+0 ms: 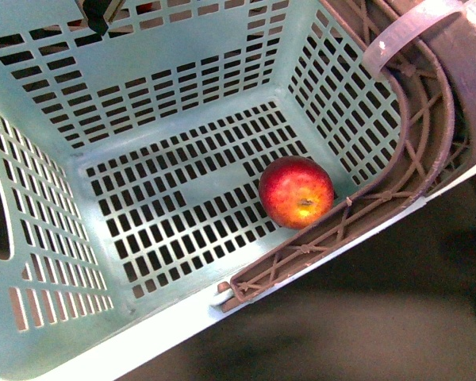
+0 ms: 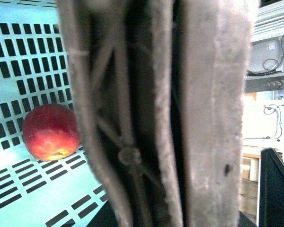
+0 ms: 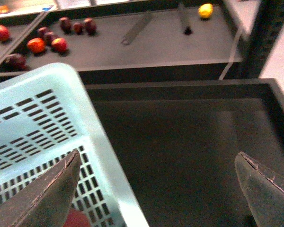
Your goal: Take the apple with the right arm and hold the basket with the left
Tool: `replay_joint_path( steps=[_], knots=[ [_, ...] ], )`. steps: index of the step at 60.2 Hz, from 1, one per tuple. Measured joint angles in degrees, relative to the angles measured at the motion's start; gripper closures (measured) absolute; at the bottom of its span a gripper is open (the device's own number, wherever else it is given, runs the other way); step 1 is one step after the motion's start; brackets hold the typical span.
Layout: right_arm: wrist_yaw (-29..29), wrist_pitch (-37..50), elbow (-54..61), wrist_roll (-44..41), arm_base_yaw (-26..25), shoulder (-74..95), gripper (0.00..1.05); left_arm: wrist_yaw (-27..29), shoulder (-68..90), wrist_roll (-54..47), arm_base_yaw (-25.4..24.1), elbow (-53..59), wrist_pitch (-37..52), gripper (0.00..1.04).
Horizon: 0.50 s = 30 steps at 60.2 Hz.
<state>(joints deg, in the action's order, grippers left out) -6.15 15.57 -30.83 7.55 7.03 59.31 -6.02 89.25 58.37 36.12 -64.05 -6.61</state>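
Observation:
The red apple (image 1: 297,191), with yellowish streaks, lies on the slotted floor of the pale mint-blue basket (image 1: 182,119), in the corner beside the folded brown lattice handle (image 1: 412,159). The left wrist view looks along that handle (image 2: 128,142) from very close, with the apple (image 2: 51,132) beyond it. My left gripper (image 2: 170,142) is shut on the basket at its handle and rim. My right gripper (image 3: 158,189) is open and holds nothing. It hangs over the basket's rim (image 3: 99,156) and the dark surface beside it. A sliver of the apple (image 3: 78,220) shows under one finger (image 3: 52,194).
A dark shelf behind the basket carries several small dark red and orange fruits (image 3: 47,40) and a yellow lemon (image 3: 205,10). A dark raised edge (image 3: 180,84) borders the surface under my right gripper. White equipment (image 2: 270,56) stands behind the handle.

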Motion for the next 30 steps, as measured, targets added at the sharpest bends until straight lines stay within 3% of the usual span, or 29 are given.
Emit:
replay_joint_path(
  steps=[5, 13, 24, 30],
  knots=[
    [-0.35, 1.01, 1.88, -0.02, -0.79, -2.32, 0.1, -0.2, 0.0, 0.09, 0.0, 0.0, 0.0, 0.9],
    [1.05, 16.55, 9.03, -4.68, -1.46, -4.02, 0.31, -0.2, 0.0, 0.02, 0.2, 0.0, 0.0, 0.9],
    [1.92, 19.1, 14.88, -6.4, -2.64, -8.24, 0.57, 0.33, -0.02, 0.11, 0.02, 0.0, 0.0, 0.9],
    [5.77, 19.15, 17.62, -6.97, -5.66, -10.8, 0.72, 0.28, -0.02, -0.11, 0.02, 0.0, 0.0, 0.9]
  ],
)
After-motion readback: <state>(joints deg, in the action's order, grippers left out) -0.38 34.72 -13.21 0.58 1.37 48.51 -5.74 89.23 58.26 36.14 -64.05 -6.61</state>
